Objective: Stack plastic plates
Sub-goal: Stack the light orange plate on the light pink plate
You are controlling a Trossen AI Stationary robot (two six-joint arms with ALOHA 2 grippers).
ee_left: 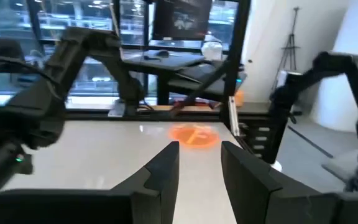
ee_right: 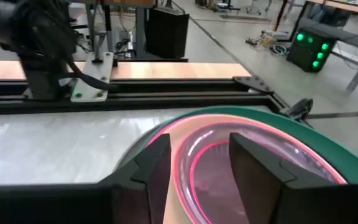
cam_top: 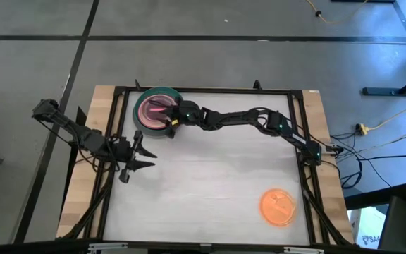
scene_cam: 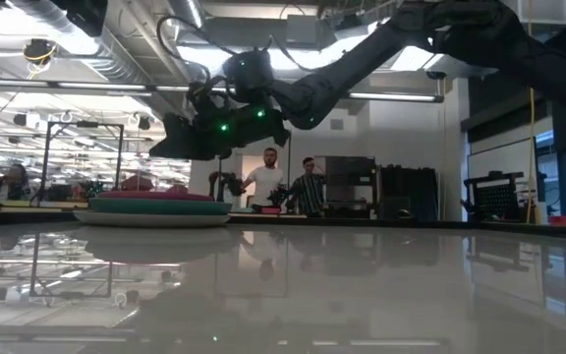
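A stack of plastic plates (cam_top: 155, 109) stands at the table's far left. Its wide teal plate (ee_right: 303, 140) carries a pink-magenta plate (ee_right: 210, 162) on top, and the low view shows a pale grey plate (scene_cam: 155, 220) at the bottom. A single orange plate (cam_top: 278, 206) lies flat near the right near corner. My right gripper (cam_top: 168, 121) reaches across the table and hovers open over the stack (scene_cam: 155, 208), its fingers (ee_right: 151, 165) above the pink plate and clear of it. My left gripper (cam_top: 145, 156) waits open at the left edge, pointing toward the orange plate (ee_left: 194, 134).
A black metal frame (cam_top: 210, 90) borders the white table top. The right arm (cam_top: 252, 118) stretches along the far side. The middle of the table between the stack and the orange plate is bare. People stand in the room beyond the far edge (scene_cam: 283, 182).
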